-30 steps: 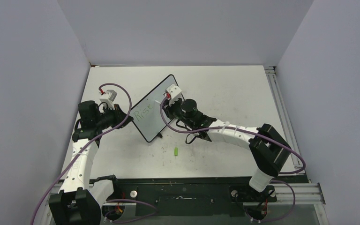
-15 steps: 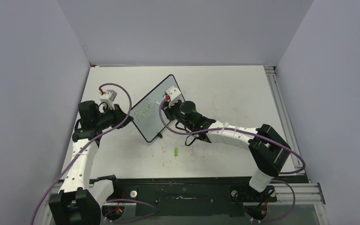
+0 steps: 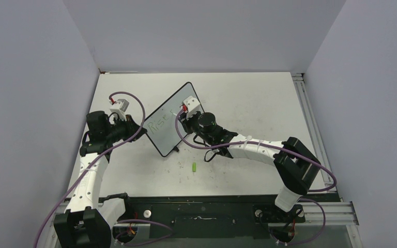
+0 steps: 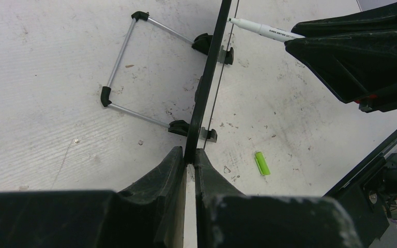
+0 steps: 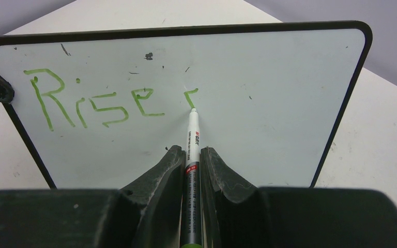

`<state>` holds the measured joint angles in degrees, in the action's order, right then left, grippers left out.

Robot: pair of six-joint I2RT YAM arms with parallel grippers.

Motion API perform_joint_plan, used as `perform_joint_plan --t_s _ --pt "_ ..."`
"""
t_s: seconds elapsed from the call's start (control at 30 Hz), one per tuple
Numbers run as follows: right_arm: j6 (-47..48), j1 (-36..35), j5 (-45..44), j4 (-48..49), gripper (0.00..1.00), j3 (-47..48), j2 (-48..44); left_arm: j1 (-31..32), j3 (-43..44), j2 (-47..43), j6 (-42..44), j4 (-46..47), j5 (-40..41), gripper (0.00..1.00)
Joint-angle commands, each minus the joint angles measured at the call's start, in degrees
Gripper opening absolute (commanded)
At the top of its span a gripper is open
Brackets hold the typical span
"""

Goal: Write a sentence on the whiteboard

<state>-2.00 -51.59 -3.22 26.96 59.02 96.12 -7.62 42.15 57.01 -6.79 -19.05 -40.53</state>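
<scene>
Our right gripper [image 5: 190,153] clamps the marker [image 5: 192,129], tip on the whiteboard [image 5: 274,98] straight ahead, just past "Rise" in the sentence [image 5: 95,103]; our left gripper [image 4: 190,156] pinches the board's edge.

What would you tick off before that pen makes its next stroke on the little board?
1. Grip on the marker: ok, clamped between the fingers of the right end effector.
2. Tip contact: ok, it meets the whiteboard at the small green stroke after "Rise".
3. Board steadied: ok, the left end effector pinches its edge.
4. Room to write: ok, bare white lies to the right of the green lettering.
5. Green cap out of the way: ok, it lies on the table, apart from the board.
6. Ink left in the pen: cannot tell.
</scene>
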Motion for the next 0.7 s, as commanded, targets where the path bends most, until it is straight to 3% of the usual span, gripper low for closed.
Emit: perform_joint_plan --t_s 0.0,0.67 --pt "0.5 -0.3 -1.2 2.7 0.05 1.3 -1.0 -0.2 2.8 -0.8 0.1 1.4 -0.7 0.00" --pt "1.6 -0.2 -1.3 3.8 0.05 3.5 -1.5 -0.2 2.7 -0.8 0.1 1.4 -0.8 0.00"
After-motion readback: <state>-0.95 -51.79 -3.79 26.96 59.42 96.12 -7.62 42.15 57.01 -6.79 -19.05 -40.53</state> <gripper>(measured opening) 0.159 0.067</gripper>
